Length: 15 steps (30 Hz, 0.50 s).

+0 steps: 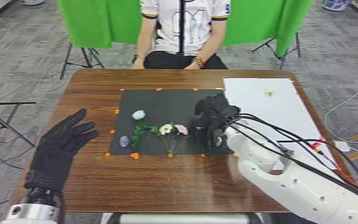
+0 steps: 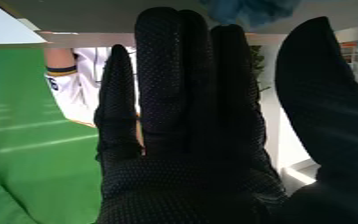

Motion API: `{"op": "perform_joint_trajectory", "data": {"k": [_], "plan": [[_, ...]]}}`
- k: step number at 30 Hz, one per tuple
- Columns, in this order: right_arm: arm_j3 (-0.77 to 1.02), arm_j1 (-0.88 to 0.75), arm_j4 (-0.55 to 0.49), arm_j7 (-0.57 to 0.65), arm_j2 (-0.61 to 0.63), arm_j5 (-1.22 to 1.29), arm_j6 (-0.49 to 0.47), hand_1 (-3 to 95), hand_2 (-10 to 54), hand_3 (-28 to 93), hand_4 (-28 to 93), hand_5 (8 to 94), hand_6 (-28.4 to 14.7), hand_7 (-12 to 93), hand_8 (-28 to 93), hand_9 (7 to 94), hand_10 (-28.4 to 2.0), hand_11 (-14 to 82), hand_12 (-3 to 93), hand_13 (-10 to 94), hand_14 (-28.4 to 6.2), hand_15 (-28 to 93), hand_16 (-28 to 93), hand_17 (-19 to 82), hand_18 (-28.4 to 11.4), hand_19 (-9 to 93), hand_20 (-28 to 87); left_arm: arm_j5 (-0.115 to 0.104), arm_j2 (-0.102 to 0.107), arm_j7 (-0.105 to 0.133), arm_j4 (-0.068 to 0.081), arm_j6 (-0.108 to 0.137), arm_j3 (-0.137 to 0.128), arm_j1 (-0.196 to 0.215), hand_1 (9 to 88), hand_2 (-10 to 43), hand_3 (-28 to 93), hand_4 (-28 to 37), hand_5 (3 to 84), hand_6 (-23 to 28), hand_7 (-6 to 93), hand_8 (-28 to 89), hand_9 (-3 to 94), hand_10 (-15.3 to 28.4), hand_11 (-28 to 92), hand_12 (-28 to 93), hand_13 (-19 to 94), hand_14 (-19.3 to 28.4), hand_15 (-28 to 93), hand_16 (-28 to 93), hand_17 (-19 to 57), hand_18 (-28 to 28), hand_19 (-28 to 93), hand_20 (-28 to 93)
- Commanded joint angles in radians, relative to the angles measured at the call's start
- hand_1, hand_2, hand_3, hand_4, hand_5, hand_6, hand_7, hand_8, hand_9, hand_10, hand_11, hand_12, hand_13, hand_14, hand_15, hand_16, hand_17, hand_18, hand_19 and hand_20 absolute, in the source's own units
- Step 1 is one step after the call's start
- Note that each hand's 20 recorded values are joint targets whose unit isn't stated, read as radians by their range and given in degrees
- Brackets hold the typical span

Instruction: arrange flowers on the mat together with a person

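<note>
Since flowers (image 1: 166, 129) lie on your mat (image 1: 171, 100), you look mostly done; maybe yellow bit (image 1: 270, 93) on white board (image 1: 260, 107) is left. Your left hand (image 1: 55, 150): fingers loose, empty; right hand: holding a blue flower.

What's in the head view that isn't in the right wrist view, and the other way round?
Head view: the robot's left hand in a black fabric glove, plus a pale pink flower on a dark rectangular mat.

Right wrist view: a ruffled blue thing close up, maybe a flower.

Both: the right hand in its black fabric glove and the bright green cloth curtain.
</note>
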Motion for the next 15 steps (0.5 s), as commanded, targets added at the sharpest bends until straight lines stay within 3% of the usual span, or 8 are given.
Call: {"op": "perform_joint_trajectory", "data": {"k": [1,7,11,15], "plan": [[0.044,-0.034,-0.052,-0.014,-0.007,0.015,-0.001,36.7,-9.5,77,-28,63.1,3.6,18,-14,66.9,-10.4,29.0,17.5,62,-7.1,57,15,20,-14.8,66,17,0.008,-0.013,-0.015,-0.005,-0.004,0.001,0.019,20.8,3.3,79,-28.3,35.9,7.9,15.3,-10,34.7,19.8,26,11,24,27.0,55,-9,-9.9,22.2,48,14],[0.233,-0.186,-0.161,0.011,-0.06,0.181,0.002,34.8,-9.4,76,-28,61.9,2.8,18,-14,65.7,-10.9,27.8,16.9,60,-8.3,57,15,20,-15.2,66,17,0.001,-0.009,0.004,-0.008,0.006,-0.005,0.03,21.0,3.7,79,-28.3,35.9,7.9,15.2,-10,34.5,19.7,26,11,24,27.0,55,-9,-9.9,22.2,48,14],[0.375,-0.311,-0.252,0.004,-0.092,0.309,0.034,31.6,-6.0,75,-28,60.5,1.7,17,-14,63.4,-12.2,25.0,16.1,59,-9.7,57,14,19,-15.9,66,17,0.005,-0.009,0.008,-0.008,0.009,-0.002,0.033,20.6,3.8,79,-28.3,35.7,7.7,15.1,-10,34.3,19.7,26,11,24,27.1,55,-9,-9.9,22.2,48,14],[0.529,-0.442,-0.326,-0.045,-0.117,0.466,0.028,29.2,-2.9,74,-28,58.9,0.6,16,-13,61.4,-13.6,23.1,15.7,57,-11.4,57,13,18,-16.8,65,16,0.001,0.006,0.034,-0.005,0.021,-0.002,0.037,20.0,3.9,78,-28.3,35.1,7.2,14.7,-10,33.5,19.4,25,11,24,27.0,55,-10,-9.9,22.2,48,14]]}}
